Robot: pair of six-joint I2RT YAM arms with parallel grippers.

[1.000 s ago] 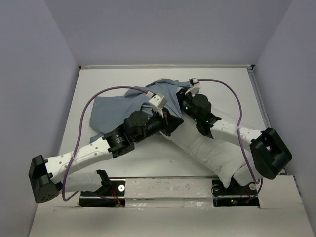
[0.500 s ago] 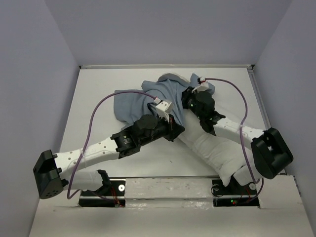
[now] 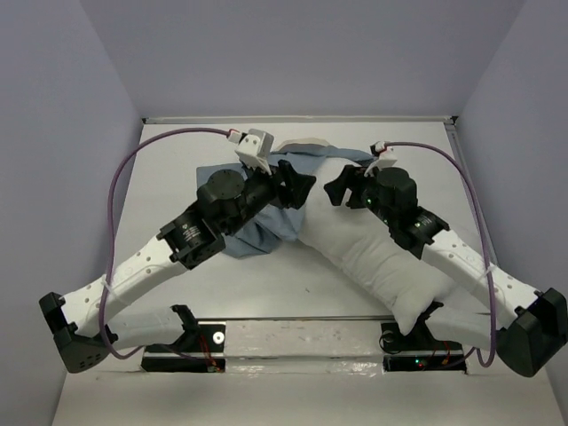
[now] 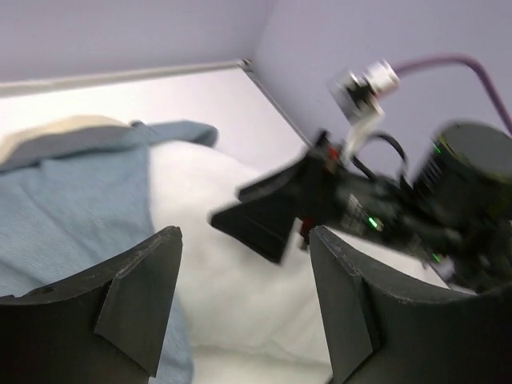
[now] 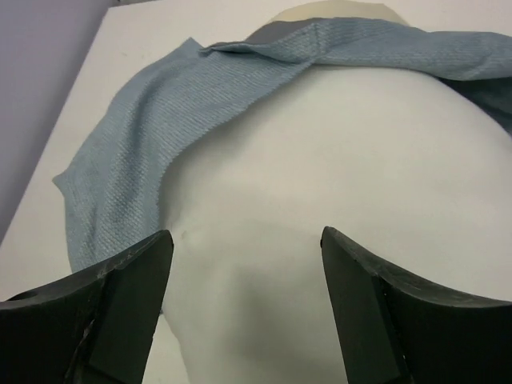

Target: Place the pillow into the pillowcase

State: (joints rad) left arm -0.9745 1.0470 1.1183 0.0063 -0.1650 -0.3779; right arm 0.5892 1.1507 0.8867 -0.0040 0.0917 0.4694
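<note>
Clearly the job is standing only partly done: the pillow (image 3: 382, 262) is lying diagonally on the surface (image 3: 177, 160), and only its far end is sitting under the pillowcase (image 3: 257, 232), while most of its length, down to the near end, is showing bare. In the right wrist view the cloth is draping over the pillow's far end and down one side of it rather than wrapping it. Whether that end is truly inside the opening or just lying beneath a loose layer, I cannot tell. Much of the case is bunching in a heap beside the pillow's far half. What is remaining, as I am reading it, is drawing the cloth along the whole pillow to its near end.

The left hand (image 3: 295, 186) and the right hand (image 3: 340, 188) are both hovering just above the pillow's far end, facing each other, each with its jaws spread and nothing between them, so neither is gripping cloth or cushion.

The pillow is looking plump, smooth and matte white, a soft stuffed rectangle rounding at its far end. The pillowcase is showing a thin dusty blue-grey weave with a fine ribbed texture, folding limply, and a cream band (image 5: 336, 12) is peeking out beyond the pillow's far end
</note>
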